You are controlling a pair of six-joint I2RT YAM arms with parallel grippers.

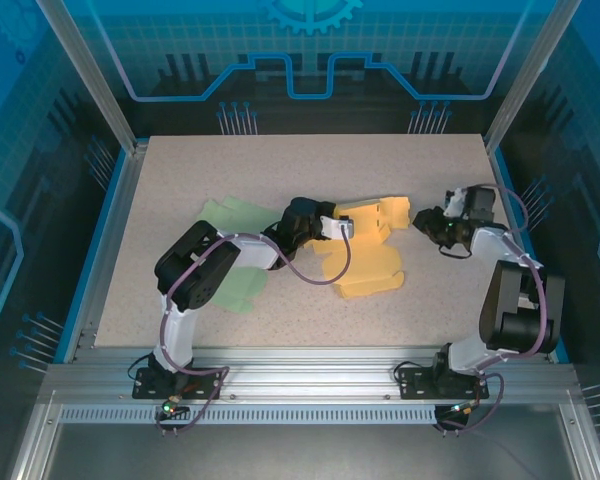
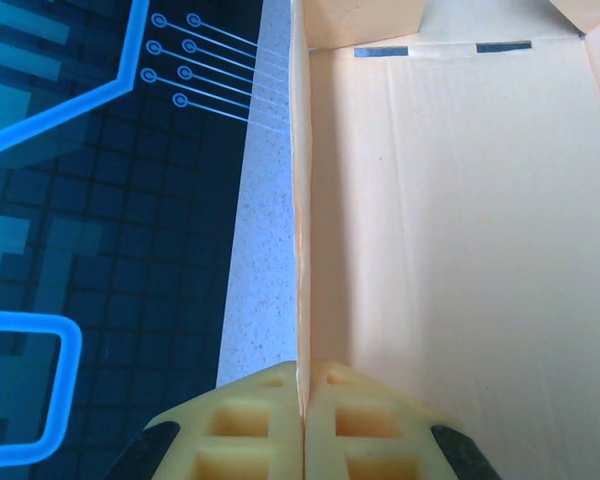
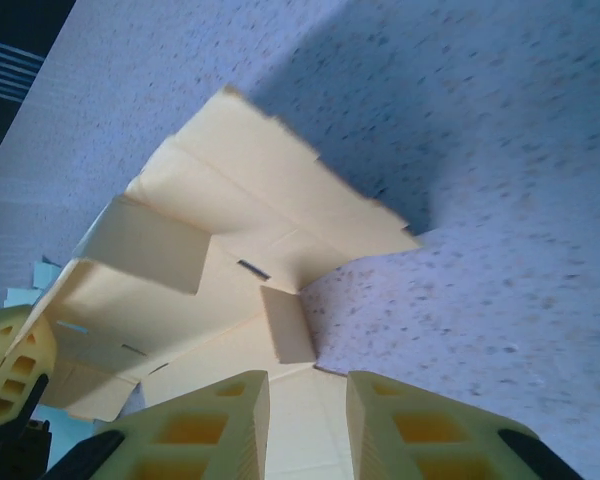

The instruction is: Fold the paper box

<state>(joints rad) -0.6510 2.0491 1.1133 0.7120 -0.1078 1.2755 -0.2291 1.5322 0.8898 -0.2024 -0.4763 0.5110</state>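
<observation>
A flat yellow paper box blank (image 1: 365, 250) lies mid-table, partly folded. My left gripper (image 1: 342, 227) is shut on one raised side panel (image 2: 302, 230) of the paper box; that panel stands on edge between the yellow pads (image 2: 250, 430), with the box floor (image 2: 460, 250) to its right. My right gripper (image 1: 427, 222) hovers at the box's right end, open. Between its two fingers (image 3: 210, 425) I see box card and a small upright tab (image 3: 285, 325), with nothing pinched. The left gripper's yellow pad (image 3: 10, 365) shows at the left edge of the right wrist view.
A pale green paper sheet (image 1: 238, 250) lies flat under the left arm, left of the yellow box. The speckled tabletop (image 1: 310, 165) has room toward the back. Blue rails (image 1: 110, 225) edge the table on both sides.
</observation>
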